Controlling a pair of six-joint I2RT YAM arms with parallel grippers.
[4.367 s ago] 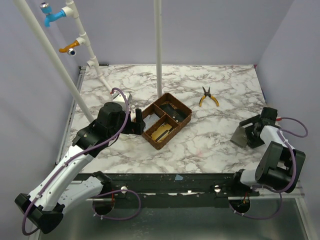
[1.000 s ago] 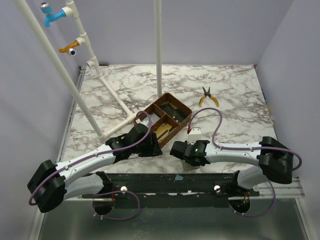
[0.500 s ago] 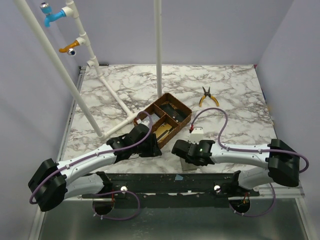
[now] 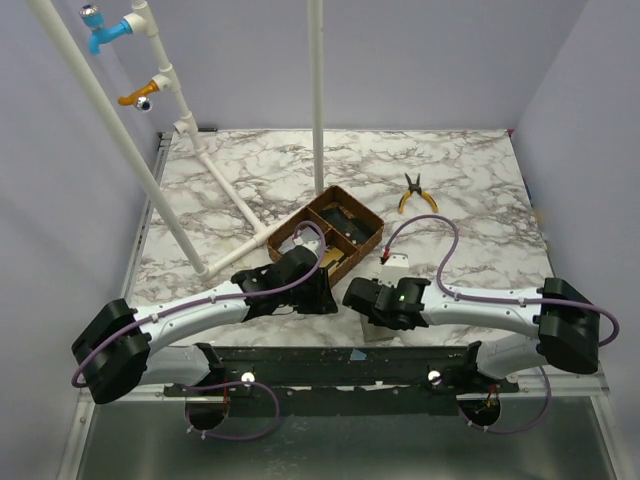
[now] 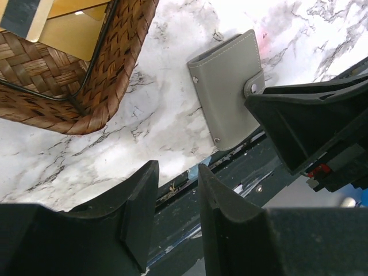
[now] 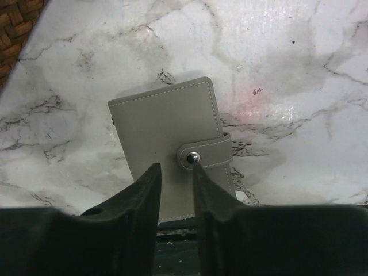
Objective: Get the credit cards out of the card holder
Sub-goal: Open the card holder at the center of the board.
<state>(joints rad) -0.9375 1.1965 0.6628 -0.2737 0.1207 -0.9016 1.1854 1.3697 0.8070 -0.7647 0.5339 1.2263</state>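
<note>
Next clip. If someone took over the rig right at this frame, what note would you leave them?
Left gripper: jaws slightly apart, empty, at the table's front edge, short of the card holder.
Right gripper: jaws narrowly apart, holding nothing, at the card holder's snap tab; contact cannot be told.
Card holder: flat on the table near the front edge, closed, snap fastened, beside the woven tray.
Done: nothing; the only cards in sight are in the woven tray.
Left: unsnap, open, pull the cards out.

Robot lab, marble-print table [image 4: 470,180], white pipe frame [image 4: 316,100], plain lilac walls [image 4: 420,60]
</note>
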